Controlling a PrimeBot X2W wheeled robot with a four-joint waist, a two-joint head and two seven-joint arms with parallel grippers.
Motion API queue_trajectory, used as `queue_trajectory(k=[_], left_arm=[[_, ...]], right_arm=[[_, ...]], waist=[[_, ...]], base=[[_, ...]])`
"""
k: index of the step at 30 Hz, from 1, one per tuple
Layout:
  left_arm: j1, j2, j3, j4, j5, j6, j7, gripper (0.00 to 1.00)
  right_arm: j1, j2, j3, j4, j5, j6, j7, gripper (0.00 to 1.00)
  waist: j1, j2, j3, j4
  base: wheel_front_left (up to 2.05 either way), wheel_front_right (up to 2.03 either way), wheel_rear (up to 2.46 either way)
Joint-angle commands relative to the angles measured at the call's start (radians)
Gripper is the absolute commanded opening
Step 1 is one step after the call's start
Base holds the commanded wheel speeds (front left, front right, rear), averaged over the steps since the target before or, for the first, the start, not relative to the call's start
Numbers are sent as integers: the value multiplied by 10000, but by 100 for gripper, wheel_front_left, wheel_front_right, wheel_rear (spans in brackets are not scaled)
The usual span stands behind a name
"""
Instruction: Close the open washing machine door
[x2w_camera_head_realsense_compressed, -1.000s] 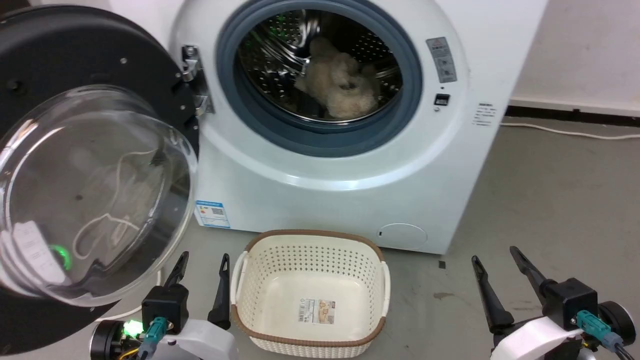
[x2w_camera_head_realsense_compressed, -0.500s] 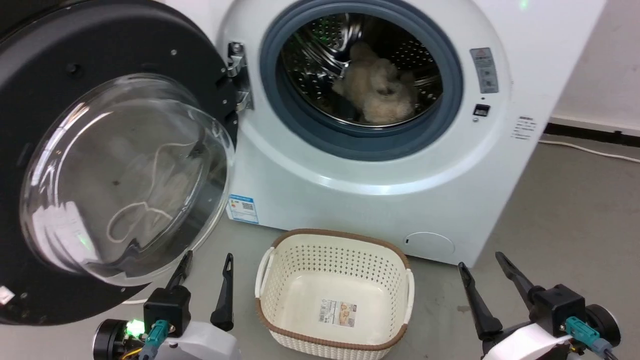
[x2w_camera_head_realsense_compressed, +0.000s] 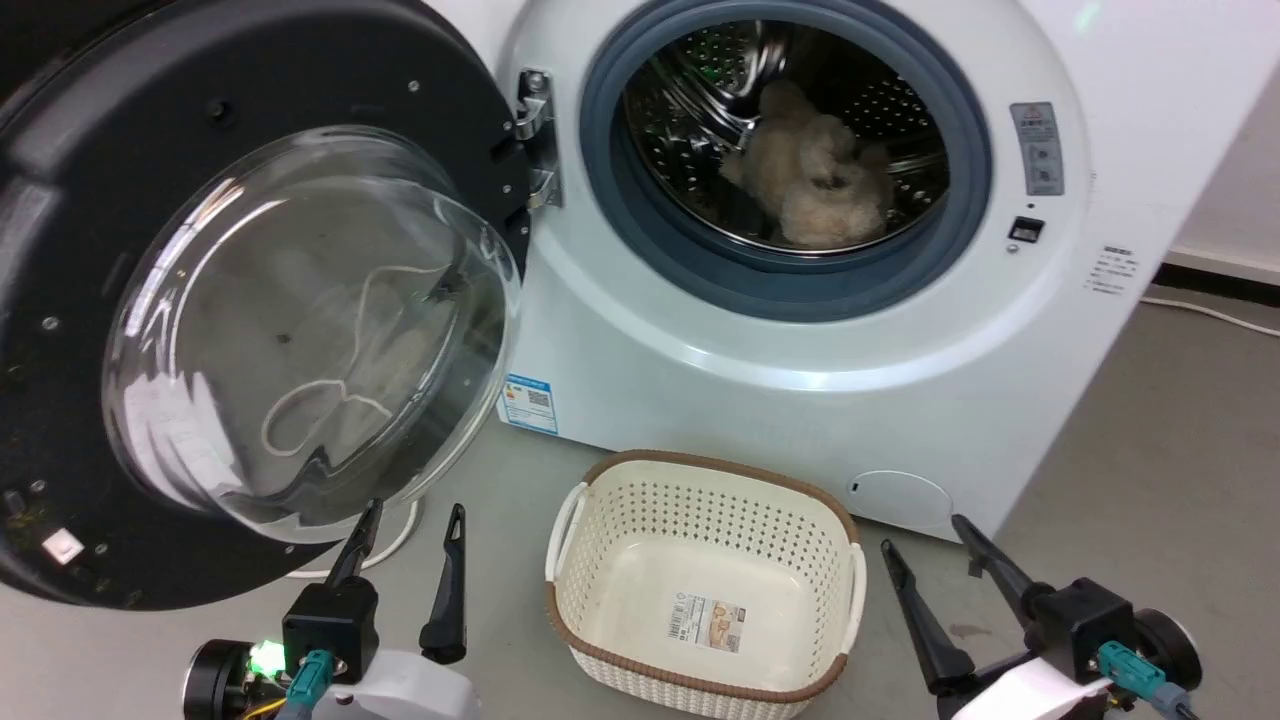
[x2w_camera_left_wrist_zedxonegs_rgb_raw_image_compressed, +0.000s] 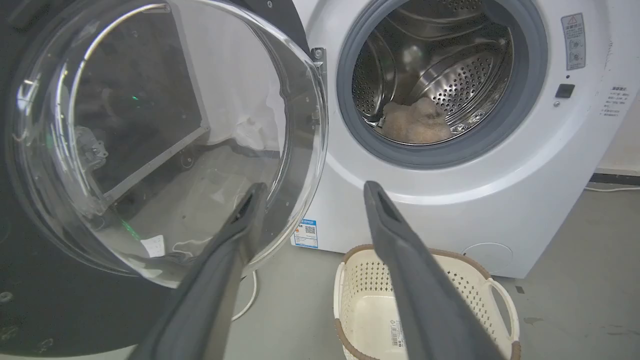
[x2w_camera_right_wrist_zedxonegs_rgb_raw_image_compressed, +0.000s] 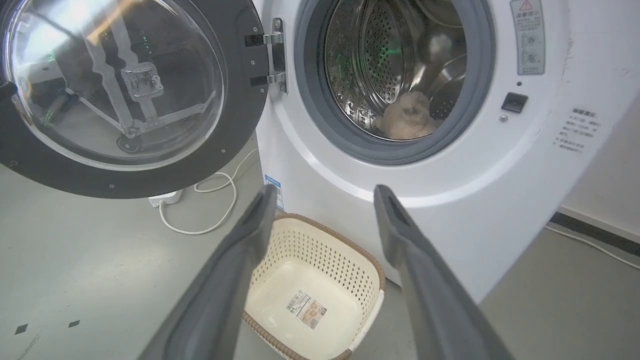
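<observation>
Wide open: washing machine door (x2w_camera_head_realsense_compressed: 300, 330), with a basket (x2w_camera_head_realsense_compressed: 700, 462) sitting in front.
The door is hanging left of the washing machine (x2w_camera_head_realsense_compressed: 700, 380); the basket is sitting empty, a fluffy bundle (x2w_camera_head_realsense_compressed: 810, 185) is lying in the drum; left gripper (x2w_camera_head_realsense_compressed: 415, 508) and right gripper (x2w_camera_head_realsense_compressed: 922, 533) are both spread, gripping nothing.

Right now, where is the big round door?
In the head view, the washing machine door stands wide open on the left, hinged to the washing machine, above the left gripper and left of the basket.
</observation>
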Motion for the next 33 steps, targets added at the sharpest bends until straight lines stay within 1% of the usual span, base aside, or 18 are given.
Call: queue_trajectory(k=[1, 19, 33], left_arm=[[101, 71, -20, -36, -63, 50, -122, 100], [209, 152, -96, 21, -91, -43, -497, 100], [339, 151, -166, -36, -100, 52, -790, 100]], right_arm=[[-168, -88, 129, 60, 116, 3, -108, 100], [-89, -188, 480, 292, 280, 5, -484, 100], [-158, -385, 925, 540, 540, 6, -777, 100]], waist=[[-1, 0, -7, 96], [-1, 0, -58, 812], [-1, 0, -66, 1399]], base=[[0, 0, 0], [0, 0, 0], [0, 0, 0]])
